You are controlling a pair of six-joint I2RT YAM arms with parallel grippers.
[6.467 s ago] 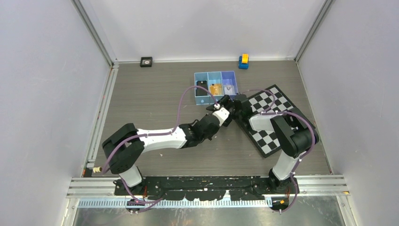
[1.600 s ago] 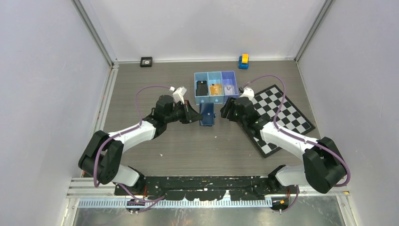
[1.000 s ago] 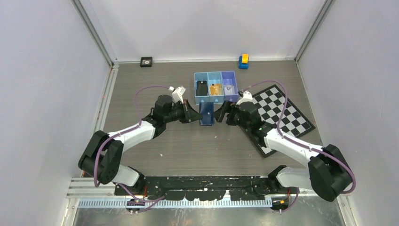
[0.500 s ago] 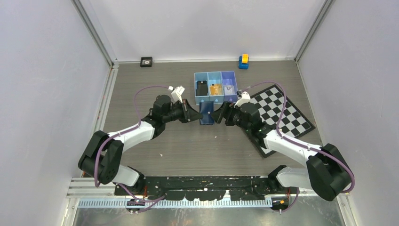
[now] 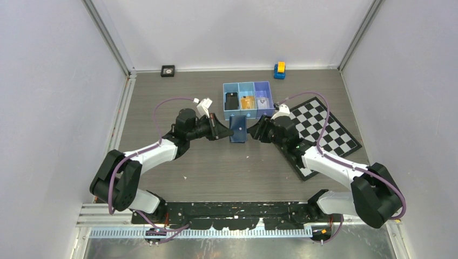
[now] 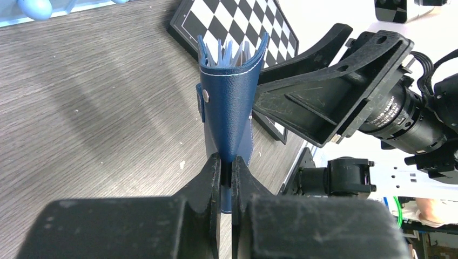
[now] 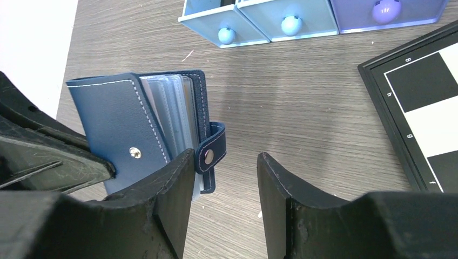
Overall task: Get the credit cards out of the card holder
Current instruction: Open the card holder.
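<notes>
At table centre, just before tray (image 5: 240, 114): left gripper (image 6: 227, 164) pinching tight on card holder (image 6: 229, 102) edge. Left wrist view showing sleeves (image 6: 229, 51) fanning apart; right wrist view showing snap strap (image 7: 208, 156) hanging unfastened. Right gripper (image 7: 224, 162) standing part-open beside strap, gripping nothing.

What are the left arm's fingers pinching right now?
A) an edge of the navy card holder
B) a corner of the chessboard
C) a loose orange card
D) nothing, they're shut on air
A: in the left wrist view the left fingers are shut on one edge of the card holder, whose inner sleeves fan out at its far end.
</notes>
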